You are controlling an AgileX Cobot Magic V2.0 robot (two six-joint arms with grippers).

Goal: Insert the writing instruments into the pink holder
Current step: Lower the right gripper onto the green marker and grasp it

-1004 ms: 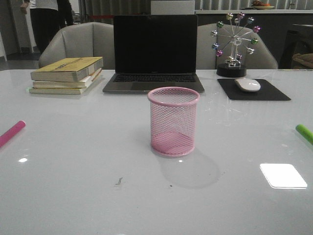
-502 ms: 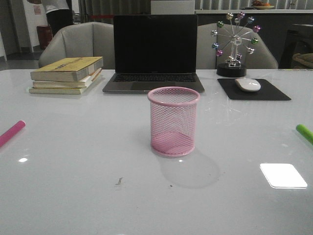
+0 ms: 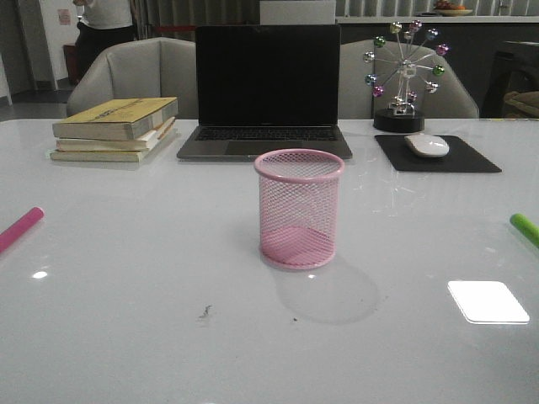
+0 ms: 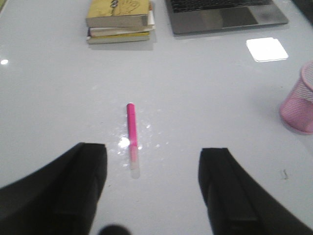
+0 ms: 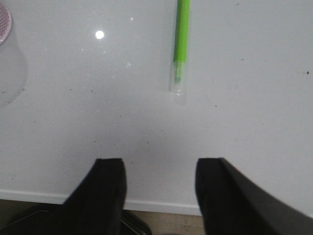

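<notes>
The pink holder (image 3: 299,209) stands upright and empty at the table's middle; its side shows in the left wrist view as the pink holder (image 4: 299,105). The magenta pen (image 3: 20,228) lies flat at the table's left edge. In the left wrist view the magenta pen (image 4: 131,133) lies ahead of my open left gripper (image 4: 152,155), clear of both fingers. The lime green pen (image 3: 524,226) lies at the right edge. The green pen (image 5: 181,44) lies well ahead of my open right gripper (image 5: 160,169), which hangs over the table's near edge. Neither gripper shows in the front view.
A laptop (image 3: 266,93) stands open behind the holder. A stack of books (image 3: 116,128) lies at the back left. A mouse (image 3: 427,145) on a black pad (image 3: 438,156) and a ball ornament (image 3: 402,76) are at the back right. Chairs stand beyond the table.
The table's things have not moved. Only a person in the background at the far left has shifted.
</notes>
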